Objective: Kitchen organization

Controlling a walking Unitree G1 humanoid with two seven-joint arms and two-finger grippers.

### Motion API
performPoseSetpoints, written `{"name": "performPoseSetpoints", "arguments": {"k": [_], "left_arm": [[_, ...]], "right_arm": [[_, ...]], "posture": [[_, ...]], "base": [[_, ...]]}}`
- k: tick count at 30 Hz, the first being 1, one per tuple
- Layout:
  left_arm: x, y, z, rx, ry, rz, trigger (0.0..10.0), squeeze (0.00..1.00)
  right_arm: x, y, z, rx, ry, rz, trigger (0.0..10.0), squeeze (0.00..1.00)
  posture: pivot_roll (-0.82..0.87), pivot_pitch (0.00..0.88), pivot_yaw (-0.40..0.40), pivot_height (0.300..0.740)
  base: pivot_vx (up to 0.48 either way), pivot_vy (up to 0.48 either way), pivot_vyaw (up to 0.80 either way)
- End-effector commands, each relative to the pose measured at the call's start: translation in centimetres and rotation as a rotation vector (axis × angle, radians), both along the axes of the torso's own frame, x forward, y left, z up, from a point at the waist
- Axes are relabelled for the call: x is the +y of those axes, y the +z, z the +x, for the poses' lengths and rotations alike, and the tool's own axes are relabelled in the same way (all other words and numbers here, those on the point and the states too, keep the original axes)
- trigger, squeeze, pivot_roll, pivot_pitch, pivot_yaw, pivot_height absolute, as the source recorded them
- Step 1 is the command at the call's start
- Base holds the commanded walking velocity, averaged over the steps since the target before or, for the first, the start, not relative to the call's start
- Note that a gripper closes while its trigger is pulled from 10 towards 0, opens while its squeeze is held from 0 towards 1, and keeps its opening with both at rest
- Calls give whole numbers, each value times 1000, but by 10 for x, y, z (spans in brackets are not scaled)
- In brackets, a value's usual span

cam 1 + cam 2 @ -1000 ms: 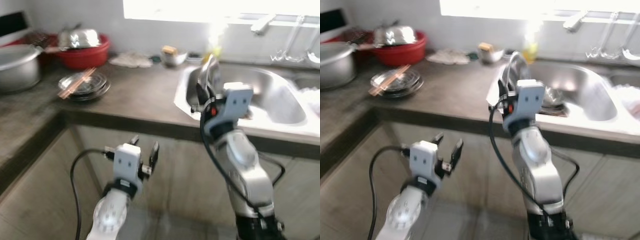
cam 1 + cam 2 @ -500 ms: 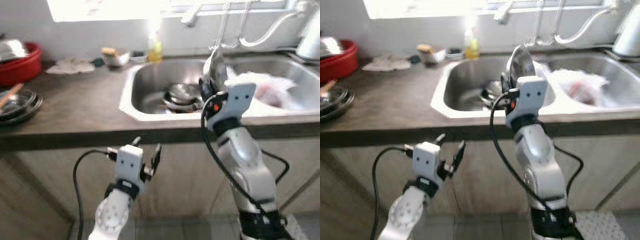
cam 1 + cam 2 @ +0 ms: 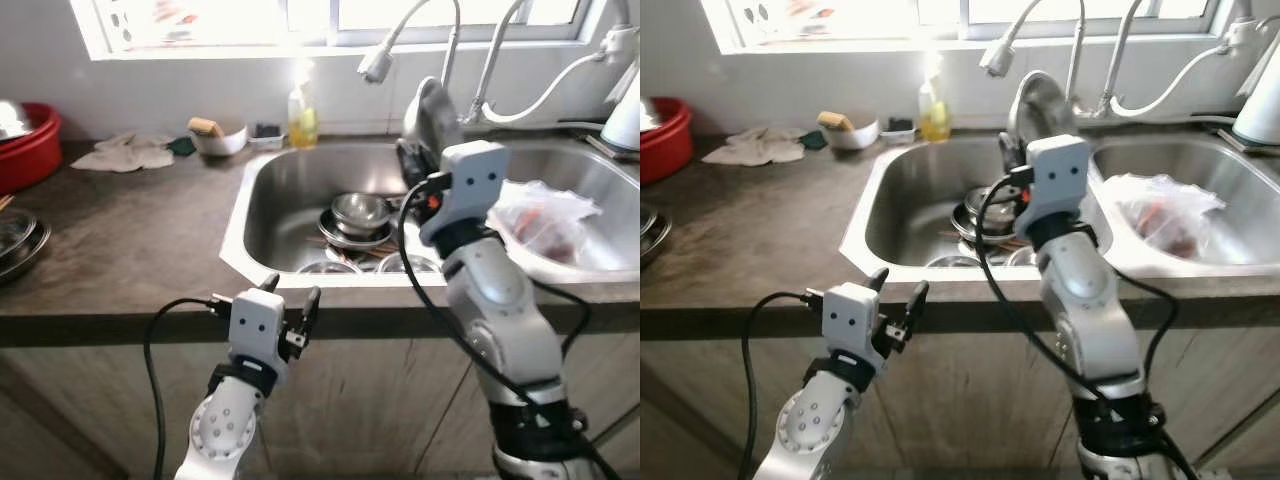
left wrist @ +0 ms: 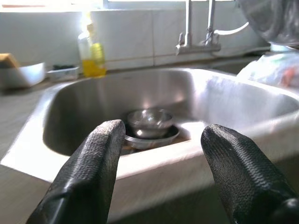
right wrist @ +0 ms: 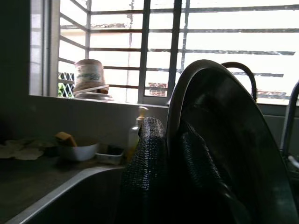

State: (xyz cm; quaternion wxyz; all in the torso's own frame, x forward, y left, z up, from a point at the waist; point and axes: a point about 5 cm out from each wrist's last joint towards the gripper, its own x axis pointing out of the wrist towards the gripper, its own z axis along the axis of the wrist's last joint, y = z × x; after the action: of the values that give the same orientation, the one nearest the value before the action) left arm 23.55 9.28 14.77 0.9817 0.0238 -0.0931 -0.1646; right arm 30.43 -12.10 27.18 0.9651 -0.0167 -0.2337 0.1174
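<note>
My right gripper [image 3: 410,168] is shut on a round steel plate [image 3: 430,108], held upright on its edge above the sink [image 3: 240,225], near the divide between the two basins. In the right wrist view both fingers [image 5: 145,158] pinch the plate's rim [image 5: 233,126]. Steel bowls and plates [image 3: 358,214] are stacked in the left basin. My left gripper [image 3: 291,298] is open and holds nothing, low in front of the counter's front edge; in the left wrist view its fingers [image 4: 88,172] frame the stacked bowls [image 4: 149,123].
A plastic bag [image 3: 545,215] lies in the right basin. Faucets [image 3: 376,64] arch over the sink. A soap bottle [image 3: 303,118], a white bowl with a sponge [image 3: 213,137] and a cloth [image 3: 120,155] line the back. A red basin [image 3: 25,145] and steel plates [image 3: 15,245] sit at far left.
The whole view has swung right, from the left counter to facing the sink. The right gripper has kept hold of the plate, now raised over the sink. The left gripper stays open.
</note>
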Motion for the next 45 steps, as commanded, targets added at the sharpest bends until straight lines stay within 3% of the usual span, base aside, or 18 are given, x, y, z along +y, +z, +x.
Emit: {"name": "performPoseSetpoints", "arguments": {"k": [1,5,12,19,26,29,33,45], "left_arm": [[-3,0,-1,2,-8,-13,10000,0],[-1,0,-1,6,0,-6,10000,0],[-3,-1,-1,9,-1,-11,10000,0],[-6,1,-4,8,-5,-20,10000,0],[-6,4,-8,6,-4,-27,10000,0],[-6,6,-13,7,-10,-33,10000,0],[-7,7,-18,12,-29,-42,10000,0],[-4,8,-25,36,-32,-34,10000,0]], "right_arm": [[-1,9,1,-31,-2,-1,10000,0],[-3,12,6,-3,2,0,10000,0],[-15,5,30,157,-55,-179,10000,0],[-34,3,57,268,-107,-268,10000,0],[-40,-9,72,383,-104,-289,10000,0],[-42,-24,82,489,-94,-317,10000,0],[-50,-32,93,560,-159,-318,10000,0],[-73,-55,102,680,-272,-355,10000,0]], "posture": [[96,12,-13,740],[93,17,-13,740],[88,36,-13,740],[91,60,-17,740],[104,88,-15,740],[108,109,-10,740],[119,136,-6,740],[122,178,0,740]], "base": [[0,0,800],[0,0,131],[0,0,0],[0,0,0],[0,0,0],[0,0,0],[0,0,0],[0,0,0]]}}
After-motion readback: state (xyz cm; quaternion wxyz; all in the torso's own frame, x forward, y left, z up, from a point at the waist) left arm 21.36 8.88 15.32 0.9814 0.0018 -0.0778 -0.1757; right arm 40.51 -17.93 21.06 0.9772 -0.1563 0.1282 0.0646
